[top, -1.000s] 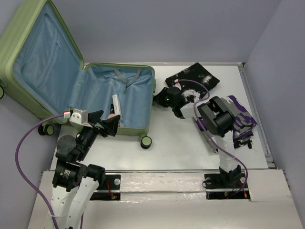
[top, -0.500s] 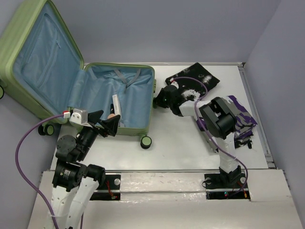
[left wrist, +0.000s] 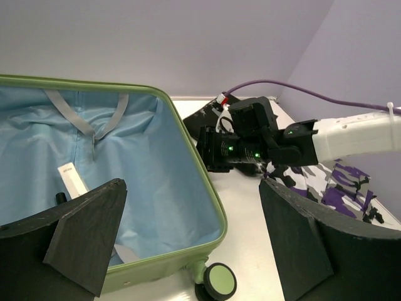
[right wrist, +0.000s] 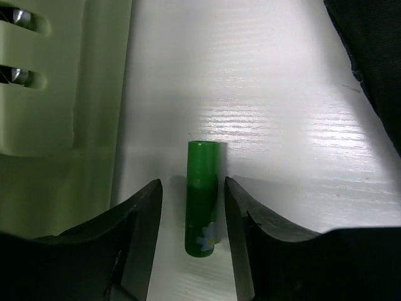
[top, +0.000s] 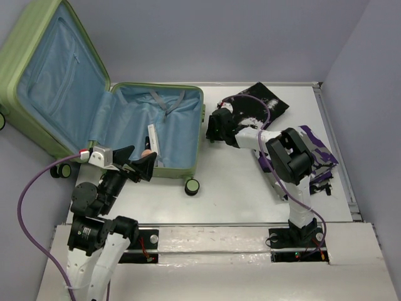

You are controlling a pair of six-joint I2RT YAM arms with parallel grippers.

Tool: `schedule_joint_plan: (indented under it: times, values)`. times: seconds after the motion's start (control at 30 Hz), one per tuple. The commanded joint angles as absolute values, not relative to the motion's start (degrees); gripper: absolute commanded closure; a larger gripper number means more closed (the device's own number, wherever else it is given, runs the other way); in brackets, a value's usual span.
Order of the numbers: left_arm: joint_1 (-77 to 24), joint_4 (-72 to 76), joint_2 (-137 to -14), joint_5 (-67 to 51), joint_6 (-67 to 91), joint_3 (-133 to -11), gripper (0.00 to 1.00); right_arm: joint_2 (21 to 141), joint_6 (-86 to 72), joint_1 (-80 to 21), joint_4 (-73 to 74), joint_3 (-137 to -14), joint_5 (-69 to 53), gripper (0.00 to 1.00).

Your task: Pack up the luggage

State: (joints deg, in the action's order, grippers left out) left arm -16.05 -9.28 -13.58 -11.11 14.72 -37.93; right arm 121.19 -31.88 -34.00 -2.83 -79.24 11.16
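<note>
The light-green luggage (top: 199, 135) lies open on the table, its lid (top: 37, 75) leaning back at the left and its blue lining showing. It also shows in the left wrist view (left wrist: 210, 194). A slim white box (top: 153, 139) and a small pinkish item (top: 145, 152) lie inside. My right gripper (top: 213, 128) is low by the luggage's right wall. In the right wrist view it (right wrist: 191, 188) is open around a small green tube (right wrist: 202, 197) with a flower mark, which lies on the table. My left gripper (top: 141, 167) is open and empty over the luggage's near edge.
A black garment with white print (top: 263, 100) lies at the back right. A purple camouflage garment (top: 318, 157) lies at the right, under the right arm. A luggage wheel (top: 192, 185) sticks out at the front corner. A raised table edge (top: 335, 147) runs along the right.
My right gripper has moved a little to the right, away from the luggage's right wall. The left arm has shifted slightly; its gripper stays open.
</note>
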Motion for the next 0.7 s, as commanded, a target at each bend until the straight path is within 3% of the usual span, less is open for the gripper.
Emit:
schedule_joint_plan:
  times: [0.0, 0.33, 0.4, 0.53, 0.67]
  values:
    - [-16.0, -6.9, -12.7, -12.3, 14.4, -37.8, 0.01, 119.9, -27.0, -34.1, 6.4, -80.8, 11.9, 0.48]
    - [-16.0, -6.7, -12.9, -12.5, 14.5, -37.6, 0.01, 121.0, -25.1, -34.1, 11.0, -82.7, 15.8, 0.55]
    - [-16.0, -6.7, -13.1, -12.4, 14.5, -37.7, 0.01, 121.4, -24.8, -34.1, 13.3, -82.8, 17.0, 0.63]
    - [-16.0, -6.7, -14.1, -12.4, 14.5, -37.7, 0.01, 119.2, -25.0, -34.1, 14.1, -79.6, 20.6, 0.90]
    - [-16.0, -6.9, -14.6, -11.7, 14.5, -37.7, 0.01, 110.3, -24.6, -34.1, 10.5, -73.5, 21.4, 0.93]
